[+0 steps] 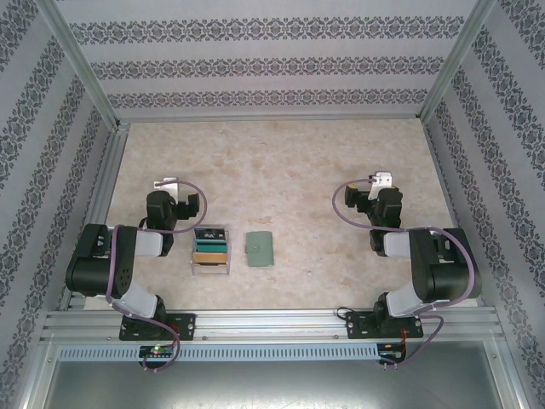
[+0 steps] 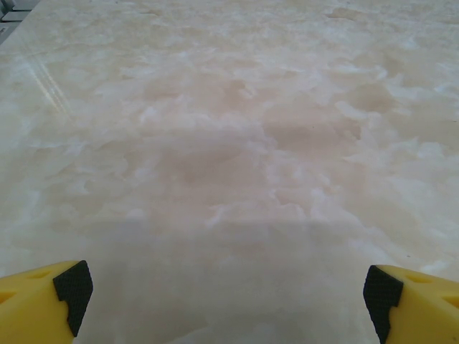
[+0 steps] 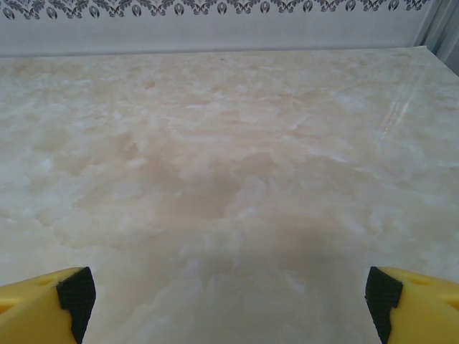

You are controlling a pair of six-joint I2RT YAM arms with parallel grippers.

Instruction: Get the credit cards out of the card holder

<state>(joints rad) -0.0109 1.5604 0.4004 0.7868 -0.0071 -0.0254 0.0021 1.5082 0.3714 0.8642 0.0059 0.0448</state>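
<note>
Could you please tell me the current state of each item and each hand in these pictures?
Card holder: folded shut, lying flat on the table, nothing touching it.
Tray: resting on the table left of the card holder, holding staggered cards.
Left hand: open, holding nothing.
Right hand: open, holding nothing.

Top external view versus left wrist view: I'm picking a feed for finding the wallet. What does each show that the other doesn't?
Top external: the small sage-green folding card holder lying flat, apart from a clear plastic tray of coloured cards on its left. Left wrist: a close look at the left hand, its yellow black-padded fingers spread wide with nothing between them. Shared: the beige marbled tabletop.
</note>
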